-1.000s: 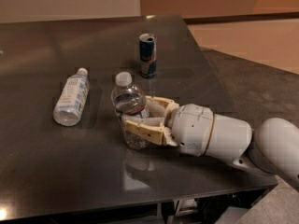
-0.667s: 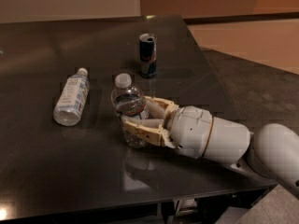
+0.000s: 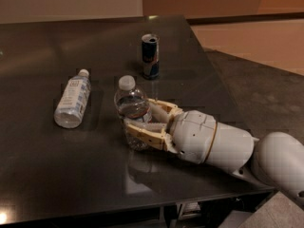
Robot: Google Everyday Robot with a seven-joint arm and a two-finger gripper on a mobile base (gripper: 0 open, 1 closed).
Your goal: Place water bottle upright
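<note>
A white robot hand, reaching in from four o'clock, straddles the water bottle near the middle of the dark bench, one finger on each side of its ribbed body. The bottle stands white cap up; its base seems to meet the bench, though the lower finger partly hides it. A blue-and-silver can stands at one o'clock from it, and a smaller bottle lies on its side at nine o'clock.
</note>
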